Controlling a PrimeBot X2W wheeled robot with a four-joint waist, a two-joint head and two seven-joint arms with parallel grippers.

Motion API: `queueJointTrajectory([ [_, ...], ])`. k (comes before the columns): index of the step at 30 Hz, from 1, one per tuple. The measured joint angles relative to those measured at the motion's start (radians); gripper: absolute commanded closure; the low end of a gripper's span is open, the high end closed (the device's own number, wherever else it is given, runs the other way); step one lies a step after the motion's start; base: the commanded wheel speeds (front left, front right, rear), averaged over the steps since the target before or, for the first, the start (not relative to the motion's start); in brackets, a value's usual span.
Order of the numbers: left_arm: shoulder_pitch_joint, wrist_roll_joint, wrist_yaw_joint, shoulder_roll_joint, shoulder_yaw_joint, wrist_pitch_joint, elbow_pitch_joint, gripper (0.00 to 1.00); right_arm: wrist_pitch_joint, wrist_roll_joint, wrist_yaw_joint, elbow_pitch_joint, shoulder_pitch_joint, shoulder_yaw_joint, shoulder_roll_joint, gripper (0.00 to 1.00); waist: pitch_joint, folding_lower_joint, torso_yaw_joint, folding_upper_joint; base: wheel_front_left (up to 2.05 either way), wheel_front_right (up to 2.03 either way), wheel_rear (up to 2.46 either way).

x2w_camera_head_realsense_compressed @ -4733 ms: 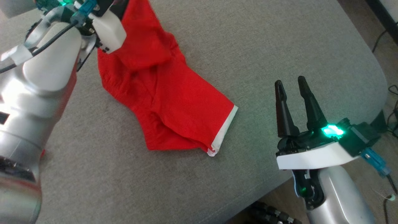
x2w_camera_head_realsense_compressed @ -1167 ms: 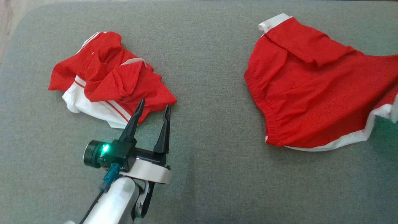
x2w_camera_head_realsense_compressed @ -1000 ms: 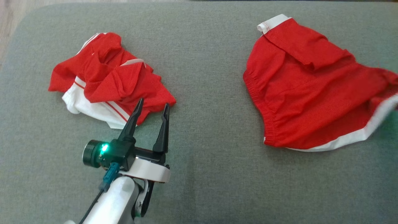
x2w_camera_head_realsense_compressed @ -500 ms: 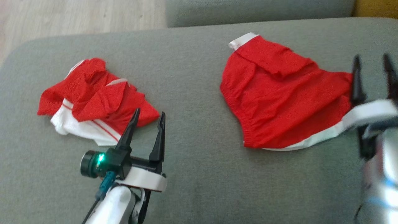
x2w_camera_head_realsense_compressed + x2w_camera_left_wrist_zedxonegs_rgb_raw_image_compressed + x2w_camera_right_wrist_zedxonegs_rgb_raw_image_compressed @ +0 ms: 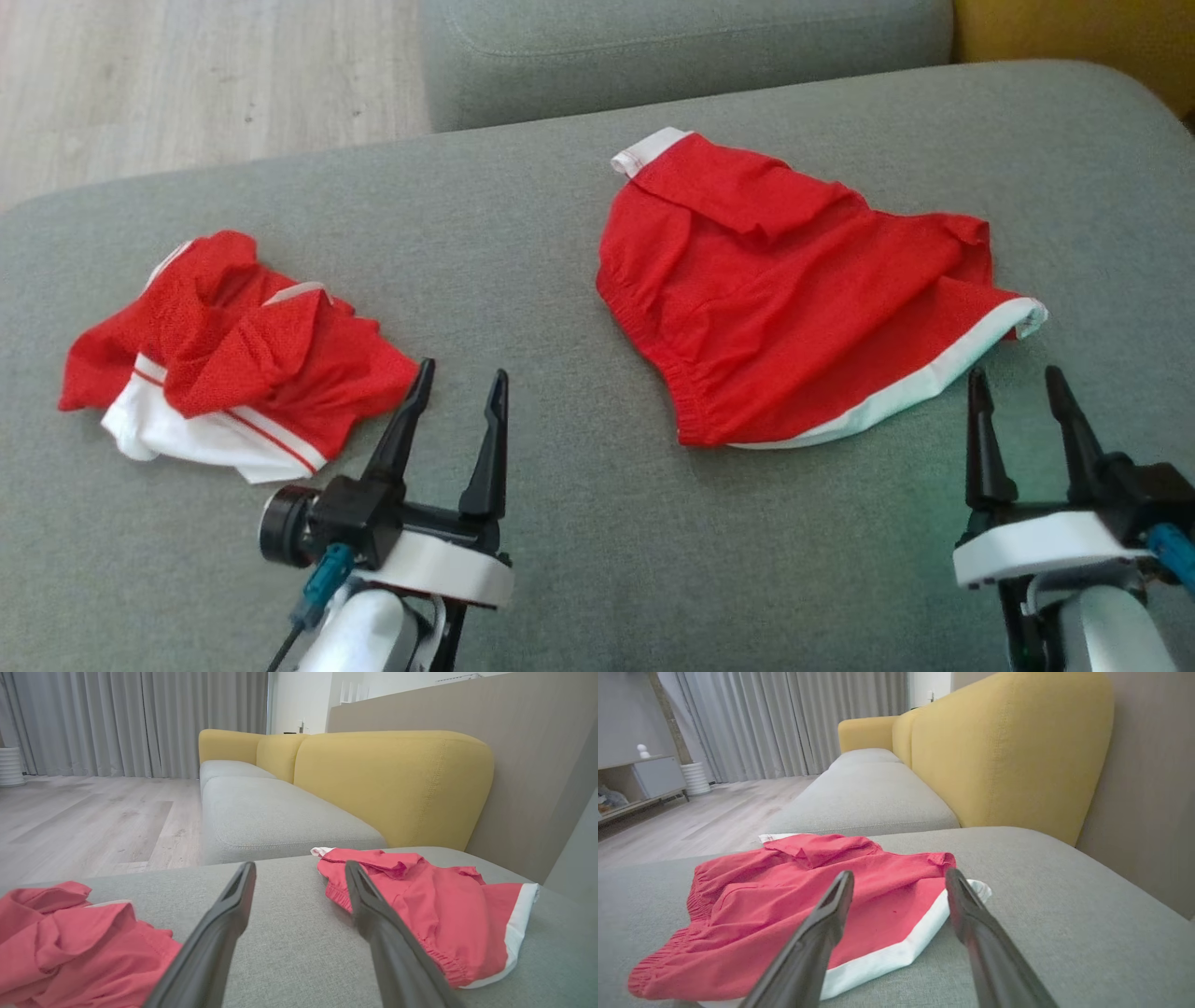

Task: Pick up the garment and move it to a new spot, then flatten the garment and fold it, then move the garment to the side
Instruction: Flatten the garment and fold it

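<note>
Two red garments lie on the grey sofa cushion (image 5: 579,560). Red shorts (image 5: 794,299) with a white hem are spread out at the right, one flap folded over at the far end. A crumpled red and white garment (image 5: 224,355) sits at the left. My left gripper (image 5: 463,370) is open and empty, its tips just right of the crumpled garment's near corner. My right gripper (image 5: 1015,372) is open and empty, a little short of the shorts' white hem. The left wrist view has the left gripper (image 5: 300,865) between crumpled garment (image 5: 70,933) and shorts (image 5: 434,905). The right gripper (image 5: 899,873) points at the shorts (image 5: 808,891).
A second grey cushion (image 5: 653,47) adjoins the far side, with wooden floor (image 5: 187,84) at the far left. A yellow backrest (image 5: 397,779) rises at the far right. Bare cushion lies between the two garments and along the near edge.
The head camera has tilted up, so the whole picture shifted. The right gripper came into view by the shorts' white hem and drew back, still open. The left gripper moved sideways and turned.
</note>
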Motion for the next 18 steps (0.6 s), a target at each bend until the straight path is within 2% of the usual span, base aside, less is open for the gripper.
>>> queueJointTrajectory([
  [7,-0.005,0.001,-0.055,-0.003,-0.016,0.000,0.027,0.00,-0.003,0.017,0.000,-0.041,-0.011,-0.003,0.000,0.00,0.026,0.0001,-0.020,0.0000,0.00,0.00,0.00],
  [13,-0.071,0.043,-0.165,0.006,-0.140,0.075,0.101,0.00,-0.003,0.020,0.000,-0.064,-0.039,-0.007,0.000,0.00,0.070,0.0002,-0.035,0.0000,0.00,0.00,0.00],
  [18,-0.124,0.072,-0.197,0.015,-0.218,0.141,0.168,0.00,-0.003,0.037,0.000,-0.068,-0.051,-0.004,0.000,0.00,0.101,0.0002,-0.053,0.0000,0.00,0.00,0.00],
])
